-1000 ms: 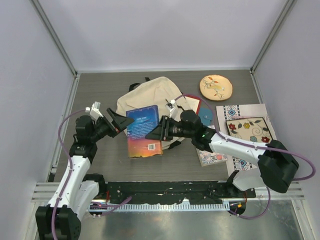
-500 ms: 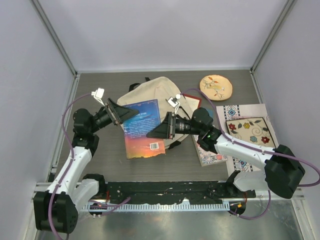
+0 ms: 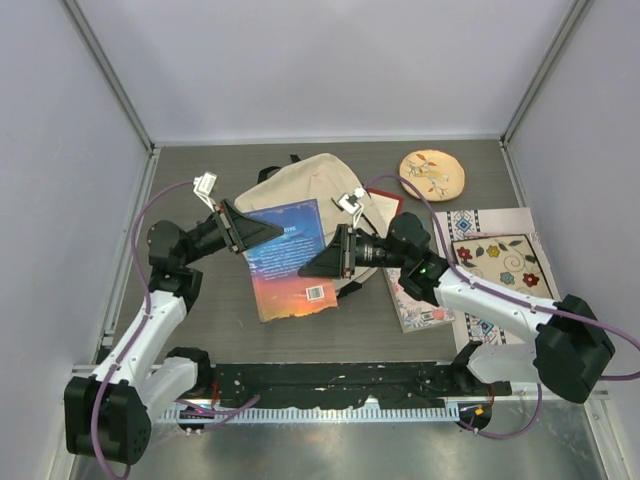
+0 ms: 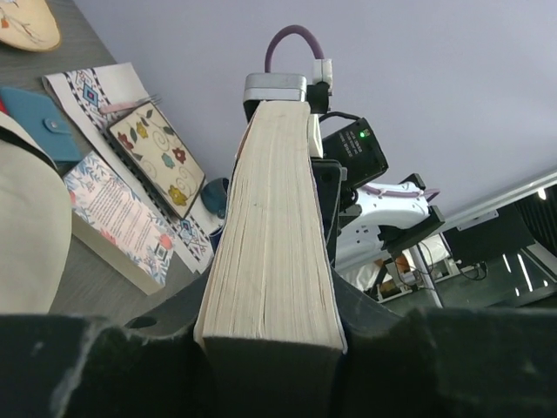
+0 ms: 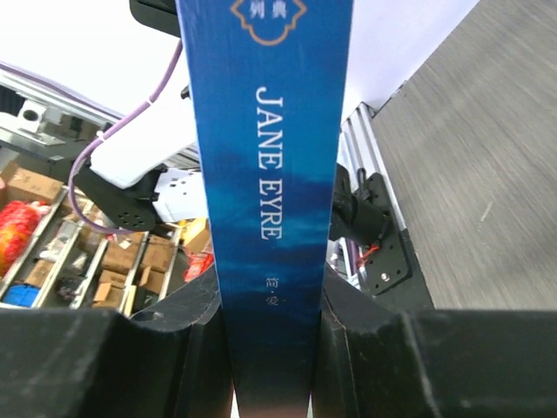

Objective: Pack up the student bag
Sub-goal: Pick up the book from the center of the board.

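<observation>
A thick blue book with a sunset cover, its spine reading JANE EYRE, hangs tilted above the front of the student bag, a cream backpack lying flat mid-table. My left gripper is shut on the book's page edge, with the jaws pressed against both covers. From the opposite side, my right gripper is shut on the spine. The book hides most of the bag's front.
A round tan embroidered disc lies at the back right. A floral mat rests on a patterned cloth at the right. A floral-covered book and a blue pouch lie beside the bag.
My left gripper has closed on the book's page edge after standing open beside it. The book, held by the right gripper, has risen and shifted slightly right and away.
</observation>
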Robot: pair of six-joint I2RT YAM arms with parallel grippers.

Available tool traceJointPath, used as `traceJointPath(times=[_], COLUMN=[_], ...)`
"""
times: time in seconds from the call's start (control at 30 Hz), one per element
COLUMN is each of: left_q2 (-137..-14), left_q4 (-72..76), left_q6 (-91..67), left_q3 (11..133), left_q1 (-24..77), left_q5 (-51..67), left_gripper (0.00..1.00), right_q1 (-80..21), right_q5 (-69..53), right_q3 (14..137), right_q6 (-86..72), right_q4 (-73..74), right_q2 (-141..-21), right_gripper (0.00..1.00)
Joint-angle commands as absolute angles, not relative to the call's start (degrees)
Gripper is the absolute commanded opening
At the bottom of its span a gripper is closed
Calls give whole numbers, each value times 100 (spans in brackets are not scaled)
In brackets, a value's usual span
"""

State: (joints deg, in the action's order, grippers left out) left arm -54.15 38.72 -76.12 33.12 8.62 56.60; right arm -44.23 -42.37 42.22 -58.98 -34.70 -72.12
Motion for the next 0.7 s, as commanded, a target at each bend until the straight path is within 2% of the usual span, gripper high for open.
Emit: traceJointPath(times=[0.0, 0.03, 0.1, 0.13, 0.2, 0.27, 0.37, 0.4, 0.5, 0.67], left_q2=[-5283, -5265, -5134, -5072, -4931, -4677, -4351, -4290, -4227, -4648], left_q4=[3887, 3711, 2941, 2657, 1918, 1514, 1545, 1669, 2319, 3494], left_q6=[-7427, -7348, -6936, -6752, -6443, -6442, -6968, -7361, -8048, -8788], left_q3=[3428, 3436, 3506, 3550, 3621, 3595, 3402, 3184, 2788, 2453], left_q1=[870, 870, 870, 870, 870, 861, 870, 861, 870, 870], left_q5=[5898, 5802, 5346, 5170, 4345, 3695, 2490, 2044, 1680, 1538], left_gripper=[0, 0, 0, 0, 0, 0, 0, 0, 0, 0], right_q1=[-4298, -4298, -4298, -4298, -4289, -4298, -4298, -4298, -4298, -4394], right_q5=[-3447, -2984, -2377, -1590, -707, 423, 922, 871, 450, -272], right_q3=[4841, 4912, 5018, 5036, 4905, 4582, 3854, 3650, 2911, 2155], right_q6=[-4943, -4748, -4414, -4334, -4481, -4710, -5395, -5527, -6125, -6793], right_q4=[-2337, -1981, -1105, -785, -127, 280, 378, 108, -681, -2194], right_q2=[-6557, -6496, -6259, -6162, -5819, -5408, -4923, -4617, -4290, -4482], right_gripper=[35, 65, 80, 83, 89, 89, 91, 91, 91, 90])
